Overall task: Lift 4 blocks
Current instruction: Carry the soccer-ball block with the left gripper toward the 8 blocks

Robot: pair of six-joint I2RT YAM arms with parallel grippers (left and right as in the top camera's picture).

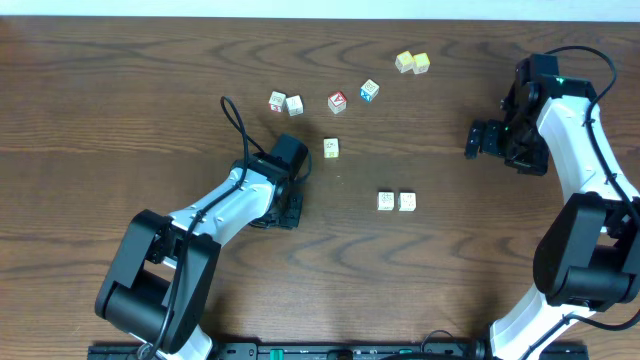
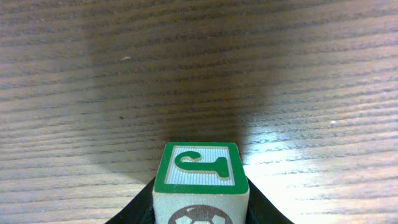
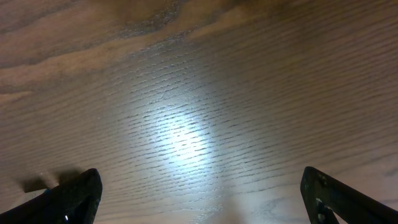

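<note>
My left gripper [image 1: 284,212] points down at the table left of centre. In the left wrist view it [image 2: 200,202] is shut on a cream block [image 2: 200,168] with a green-bordered letter face and a soccer ball print. Overhead, the gripper hides that block. Whether it is off the wood I cannot tell. Other cream blocks lie loose: two at the back [image 1: 277,101] [image 1: 294,104], one in the middle [image 1: 331,148], and a pair [image 1: 386,201] [image 1: 407,201] to the right. My right gripper [image 1: 474,138] [image 3: 202,196] hangs open over bare wood at the far right.
A red-faced cube [image 1: 337,101] and a blue-faced cube [image 1: 369,90] lie at the back centre. Two pale yellow cubes [image 1: 412,63] touch each other further back right. The wooden table [image 1: 120,110] shows bare wood at the left and along the front.
</note>
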